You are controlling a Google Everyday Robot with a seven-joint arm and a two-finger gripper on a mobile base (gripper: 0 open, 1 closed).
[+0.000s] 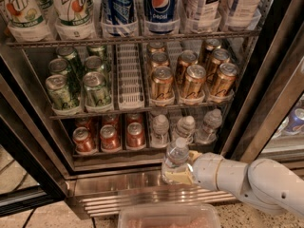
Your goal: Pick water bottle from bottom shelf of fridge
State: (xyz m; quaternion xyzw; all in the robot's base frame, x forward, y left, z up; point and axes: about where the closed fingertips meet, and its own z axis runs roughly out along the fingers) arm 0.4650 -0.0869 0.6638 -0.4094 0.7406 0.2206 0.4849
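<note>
My gripper (178, 172) is shut on a small clear water bottle (175, 158) with a white cap and holds it upright in front of the fridge's steel base (118, 189), outside the bottom shelf (118, 150). Three more water bottles (185, 128) stand on the right of that shelf. My white arm (251, 182) comes in from the lower right. The gripper's yellowish fingers (176, 177) clasp the bottle's lower body.
Red-orange cans (110, 137) stand on the left of the bottom shelf. Green cans (76, 82) and gold cans (192, 77) fill the rack above, tall 7UP and Pepsi bottles (159, 6) the top. The black door frame (273, 89) stands right. A clear tray (168, 217) lies below.
</note>
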